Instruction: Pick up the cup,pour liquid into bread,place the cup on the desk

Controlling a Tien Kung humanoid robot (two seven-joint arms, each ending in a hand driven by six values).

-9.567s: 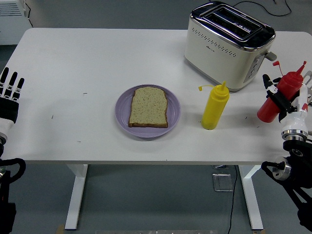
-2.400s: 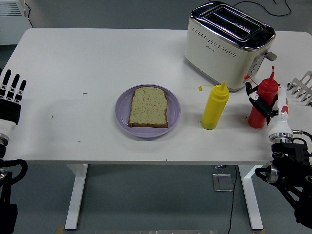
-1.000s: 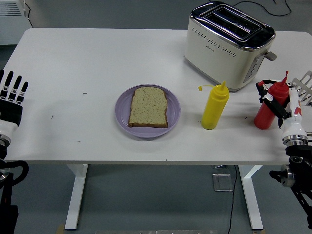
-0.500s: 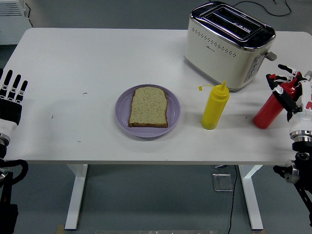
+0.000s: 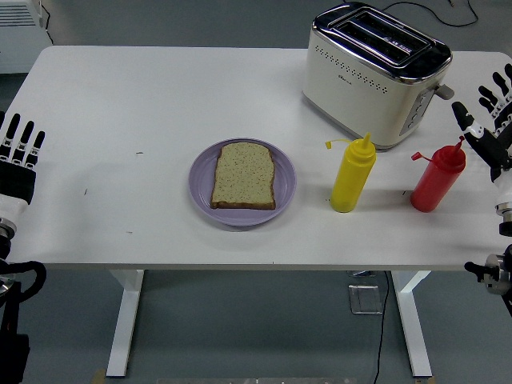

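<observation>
Red bottle (image 5: 436, 180) stands at right of frame, my right hand (image 5: 494, 128) spread empty beside it; task looks finished.

left hand (image 5: 18, 156) at the left edge, fingers straight, spread, empty. right hand (image 5: 494, 120) at the far right edge, fingers splayed, holding nothing.

White counter (image 5: 160, 96); lilac plate (image 5: 200, 188) under tan, speckled bread (image 5: 244, 175) with a brown crust. Yellow bottle (image 5: 351, 177), red bottle (image 5: 436, 180), cream toaster (image 5: 372, 76) with a chrome top. Both hands (image 5: 18, 156) (image 5: 494, 120) black and white.
</observation>
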